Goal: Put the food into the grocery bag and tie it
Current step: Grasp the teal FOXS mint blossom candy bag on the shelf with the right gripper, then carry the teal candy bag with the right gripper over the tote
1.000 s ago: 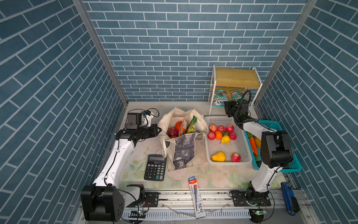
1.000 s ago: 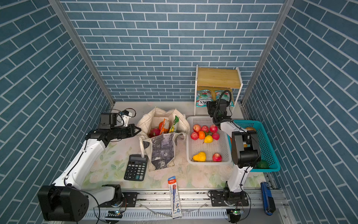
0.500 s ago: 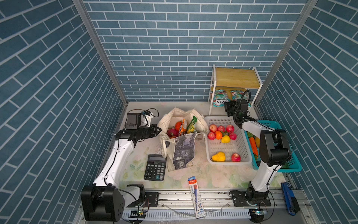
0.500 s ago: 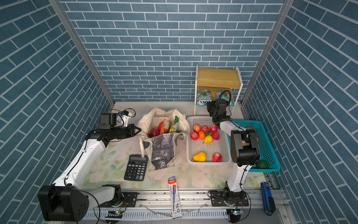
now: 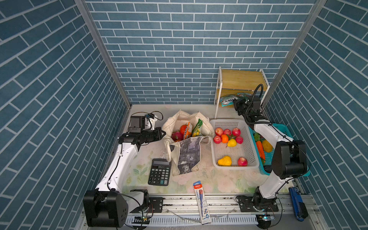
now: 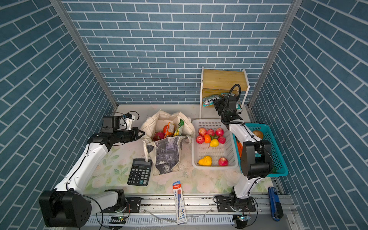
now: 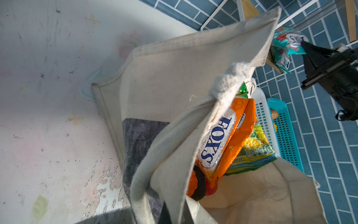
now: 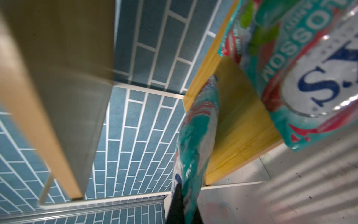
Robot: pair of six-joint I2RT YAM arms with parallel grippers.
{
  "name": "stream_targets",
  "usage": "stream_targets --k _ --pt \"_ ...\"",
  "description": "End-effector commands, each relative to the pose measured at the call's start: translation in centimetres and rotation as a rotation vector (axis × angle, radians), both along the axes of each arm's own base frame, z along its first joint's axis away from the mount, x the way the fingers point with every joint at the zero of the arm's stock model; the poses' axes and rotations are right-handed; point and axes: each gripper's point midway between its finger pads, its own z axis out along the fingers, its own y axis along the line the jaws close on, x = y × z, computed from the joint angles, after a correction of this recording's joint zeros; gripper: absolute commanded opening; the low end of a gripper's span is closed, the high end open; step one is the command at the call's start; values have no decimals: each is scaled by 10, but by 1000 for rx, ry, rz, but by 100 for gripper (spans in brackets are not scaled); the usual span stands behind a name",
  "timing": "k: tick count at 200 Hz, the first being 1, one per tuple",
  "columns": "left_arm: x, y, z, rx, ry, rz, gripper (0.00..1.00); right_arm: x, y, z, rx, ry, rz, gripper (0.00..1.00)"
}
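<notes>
The right gripper (image 8: 182, 207) is clamped on a teal candy packet (image 8: 195, 139) at the shelf (image 8: 240, 124), far right corner of the bench (image 5: 143, 159); the left gripper (image 5: 163, 133) pinches the grocery bag (image 5: 187, 157) rim.

Cream, grey-printed grocery bag (image 5: 175, 121); orange packet (image 7: 242, 116); teal packet (image 8: 193, 151); blue-brick walls (image 5: 179, 49).

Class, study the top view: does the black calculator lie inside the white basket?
No, the black calculator lies on the table beside the grocery bag, outside the white basket.
</notes>
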Motion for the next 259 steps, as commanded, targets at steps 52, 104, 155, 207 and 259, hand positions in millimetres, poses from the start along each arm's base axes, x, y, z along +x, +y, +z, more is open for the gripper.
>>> stream_targets --k 52,104,155,207,259 --pt "3 4 4 4 -35 7 0 -30 15 56 -188 -87 125 0" --pt "2 4 3 5 -33 8 0 -44 18 67 -227 -100 165 0" --pt "3 4 4 4 -35 7 0 -46 20 69 -236 -103 179 0" --pt "3 3 4 2 -34 5 0 -64 33 81 -232 -98 250 0" --pt "3 3 5 -1 -36 4 0 -105 66 107 -304 -117 382 0"
